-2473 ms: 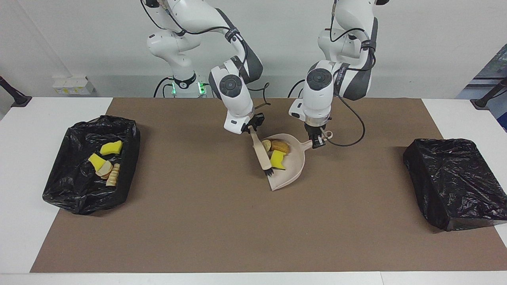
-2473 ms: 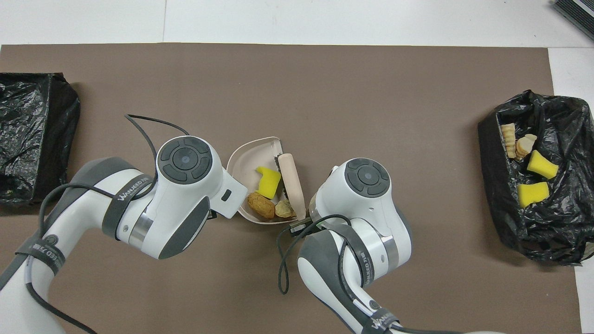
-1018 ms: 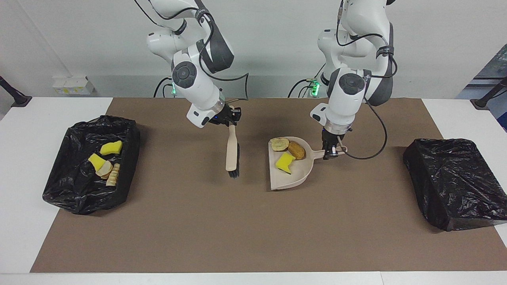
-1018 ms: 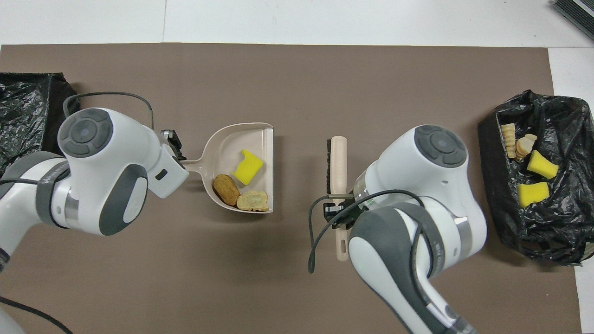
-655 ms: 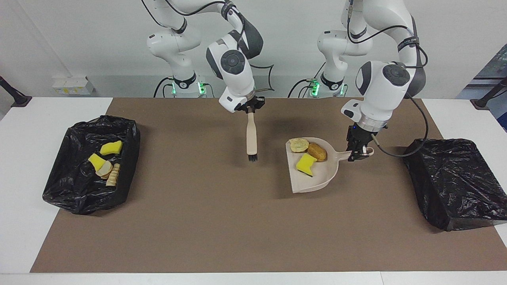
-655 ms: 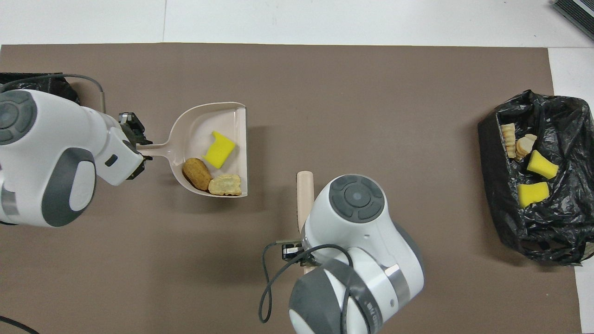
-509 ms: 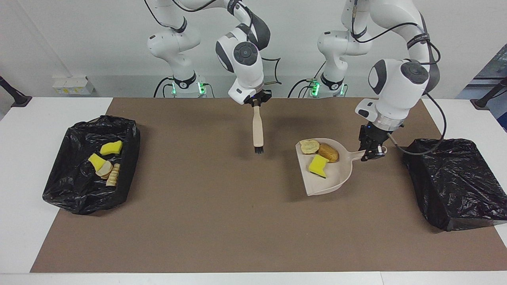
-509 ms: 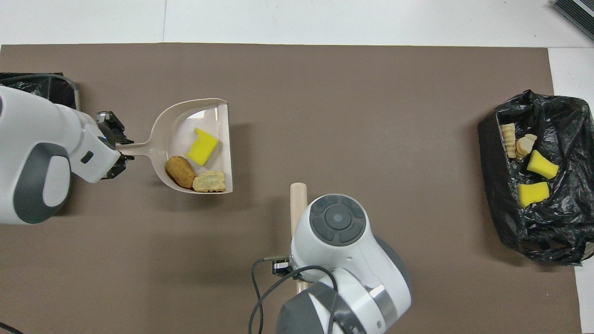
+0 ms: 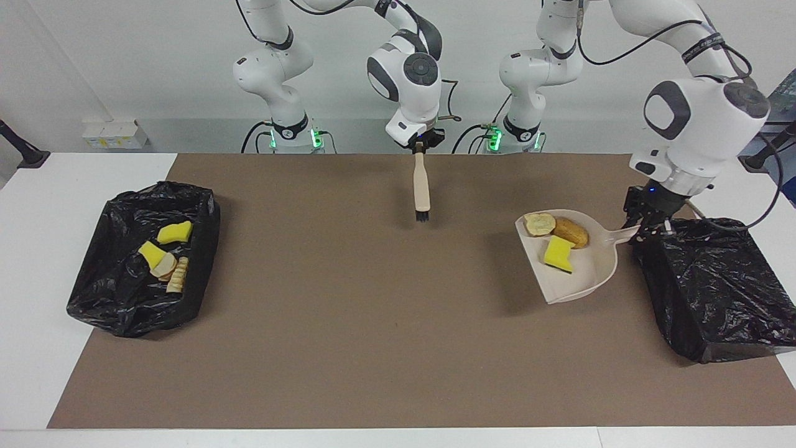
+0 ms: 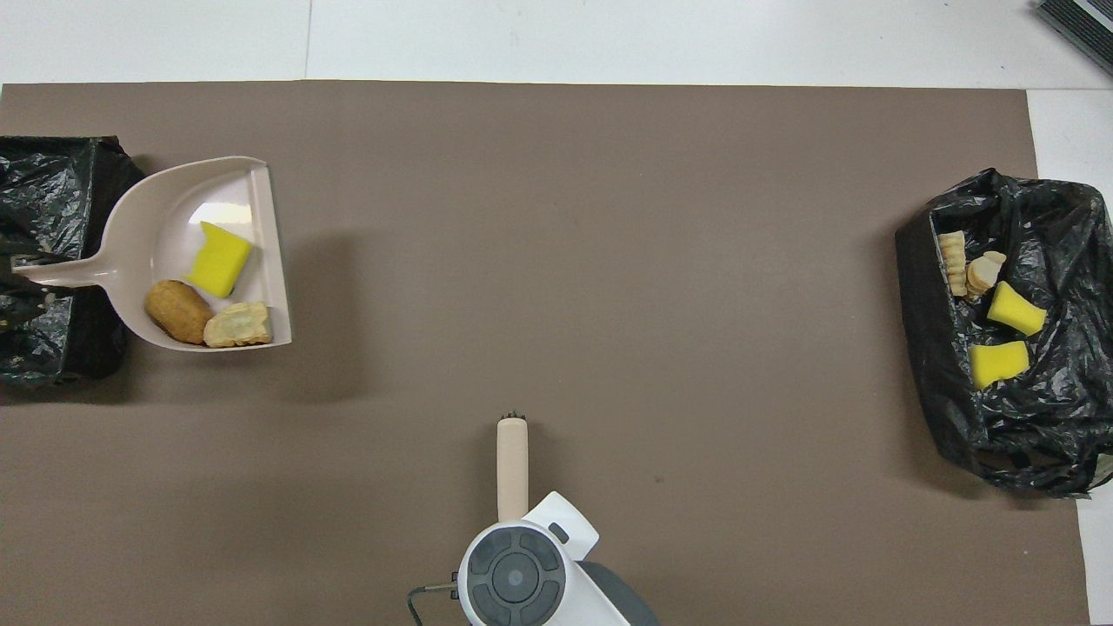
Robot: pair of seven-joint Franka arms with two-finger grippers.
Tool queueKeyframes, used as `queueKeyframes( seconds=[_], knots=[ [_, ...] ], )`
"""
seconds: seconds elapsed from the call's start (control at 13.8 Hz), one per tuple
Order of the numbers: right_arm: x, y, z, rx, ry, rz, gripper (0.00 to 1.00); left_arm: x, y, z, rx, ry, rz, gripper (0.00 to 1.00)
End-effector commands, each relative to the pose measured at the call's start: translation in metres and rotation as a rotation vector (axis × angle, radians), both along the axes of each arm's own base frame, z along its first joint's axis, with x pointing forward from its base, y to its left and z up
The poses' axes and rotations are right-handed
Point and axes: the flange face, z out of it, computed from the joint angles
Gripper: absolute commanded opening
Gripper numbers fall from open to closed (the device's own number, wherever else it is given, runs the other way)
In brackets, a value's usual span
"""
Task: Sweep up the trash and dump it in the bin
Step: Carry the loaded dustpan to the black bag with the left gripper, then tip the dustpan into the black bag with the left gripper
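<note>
Trash rides in the dustpan our left gripper clamps, at the covered bin's nine-o'clock edge. Our right gripper grips the brush over open mat.

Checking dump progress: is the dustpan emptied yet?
Not yet: the dustpan holds three scraps, level, beside the bin.

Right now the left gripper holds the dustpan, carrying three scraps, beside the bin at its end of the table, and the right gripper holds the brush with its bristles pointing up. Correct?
Not quite. The brush hangs from the right gripper with its bristles pointing down, as the facing view shows. The rest stands: the left gripper holds the dustpan, carrying three scraps, beside the bin at its end of the table.
</note>
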Motion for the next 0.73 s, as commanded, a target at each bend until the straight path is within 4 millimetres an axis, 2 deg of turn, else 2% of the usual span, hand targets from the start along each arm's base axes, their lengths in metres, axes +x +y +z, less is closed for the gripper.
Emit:
queueKeyframes(
  seconds=[0.0, 0.15, 0.22, 0.44, 0.65],
  knots=[
    [-0.002, -0.009, -0.007, -0.018, -0.026, -0.003, 0.0, 0.002, 0.05, 0.032, -0.03, 0.007, 0.039, 0.0],
    [-0.002, -0.009, -0.007, -0.021, -0.031, 0.005, 0.0, 0.0, 0.091, 0.04, -0.057, -0.014, 0.111, 0.0],
    [-0.008, -0.005, -0.011, -0.028, -0.031, 0.021, 0.0, -0.002, 0.115, 0.042, -0.058, -0.025, 0.149, 0.0],
    [-0.01, -0.006, -0.015, -0.038, -0.019, 0.053, 0.0, -0.004, 0.178, 0.061, -0.029, -0.076, 0.234, 0.0],
    [-0.012, -0.009, -0.017, -0.041, -0.001, 0.113, 0.0, 0.005, 0.222, 0.06, 0.029, -0.108, 0.259, 0.0]
  ],
)
